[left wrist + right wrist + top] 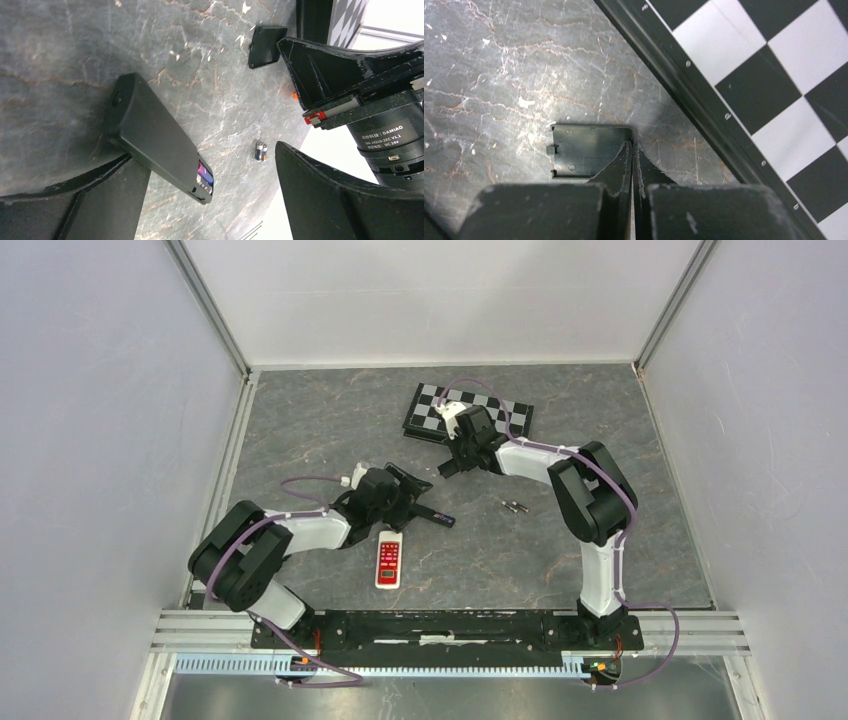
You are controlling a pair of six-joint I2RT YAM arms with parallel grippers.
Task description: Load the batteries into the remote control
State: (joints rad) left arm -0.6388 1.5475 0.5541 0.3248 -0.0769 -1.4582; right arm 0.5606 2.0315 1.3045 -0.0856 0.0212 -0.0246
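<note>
Tiny purplish cylindrical batteries (261, 150): a pair loose on grey marbled table (75, 50) ahead of released left claw (416, 502); another inside slim black plastic remote (150, 135) against one finger. Right claw (631, 150) clenched, tips at flat black plastic cover (584, 147).

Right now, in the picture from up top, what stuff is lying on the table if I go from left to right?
Red-and-white remote → black remote → two loose batteries. I left out the chessboard because it stretches across above the last two.
</note>
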